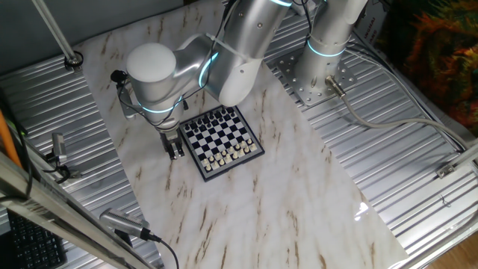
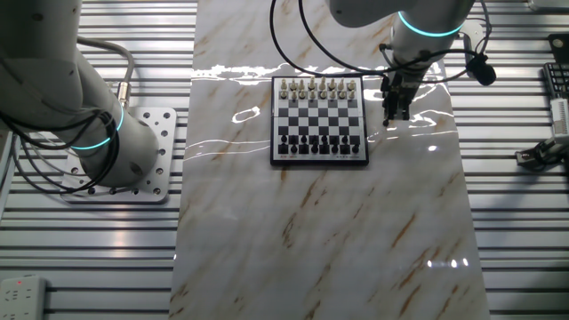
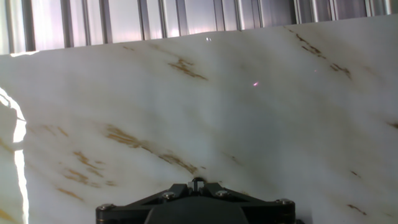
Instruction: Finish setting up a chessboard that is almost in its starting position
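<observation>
Nearest the hand camera, only the gripper's black base is showing above bare marble tabletop (image 3: pixel 205 118); the fingertips are out of frame, so I cannot tell how far apart they are standing or whether they are gripping a piece. The gripper (image 2: pixel 395 114) is hanging just beside the chessboard (image 2: pixel 319 120), low over the slab. Beyond it, the board is lying flat mid-slab, square, with no long axis, its pale row facing sideways to the arm's base. Doing this well likely means coming down straight, clear of neighbouring pieces.

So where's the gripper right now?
In both fixed views the gripper hangs just off one side edge of the chessboard, over bare marble.
</observation>
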You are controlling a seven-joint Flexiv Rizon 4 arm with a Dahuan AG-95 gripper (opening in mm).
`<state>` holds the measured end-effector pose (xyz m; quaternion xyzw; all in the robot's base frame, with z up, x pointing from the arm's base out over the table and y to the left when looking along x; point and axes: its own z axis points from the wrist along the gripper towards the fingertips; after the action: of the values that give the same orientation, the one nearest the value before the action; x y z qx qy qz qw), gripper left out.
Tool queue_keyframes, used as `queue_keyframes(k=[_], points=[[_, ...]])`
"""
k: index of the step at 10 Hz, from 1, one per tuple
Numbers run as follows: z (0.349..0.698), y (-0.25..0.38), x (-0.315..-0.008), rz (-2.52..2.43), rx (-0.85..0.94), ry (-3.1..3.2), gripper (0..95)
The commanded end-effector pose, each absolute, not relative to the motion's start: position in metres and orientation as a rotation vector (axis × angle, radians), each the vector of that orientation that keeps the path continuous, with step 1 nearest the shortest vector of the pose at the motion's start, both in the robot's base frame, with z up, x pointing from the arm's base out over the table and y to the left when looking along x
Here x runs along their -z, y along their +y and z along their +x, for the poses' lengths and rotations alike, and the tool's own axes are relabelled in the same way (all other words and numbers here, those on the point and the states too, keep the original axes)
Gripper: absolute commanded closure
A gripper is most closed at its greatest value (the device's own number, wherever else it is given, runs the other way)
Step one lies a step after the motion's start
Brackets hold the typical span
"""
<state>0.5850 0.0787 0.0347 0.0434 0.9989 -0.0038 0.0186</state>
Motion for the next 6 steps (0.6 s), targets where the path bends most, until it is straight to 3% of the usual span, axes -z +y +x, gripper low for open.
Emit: queue_keyframes(k=[1, 6], points=[[0.5849, 0.0789, -0.0347, 0.134, 0.011, 3.101, 95.0], [0.5849, 0.0789, -0.0347, 0.144, 0.016, 3.099, 95.0]])
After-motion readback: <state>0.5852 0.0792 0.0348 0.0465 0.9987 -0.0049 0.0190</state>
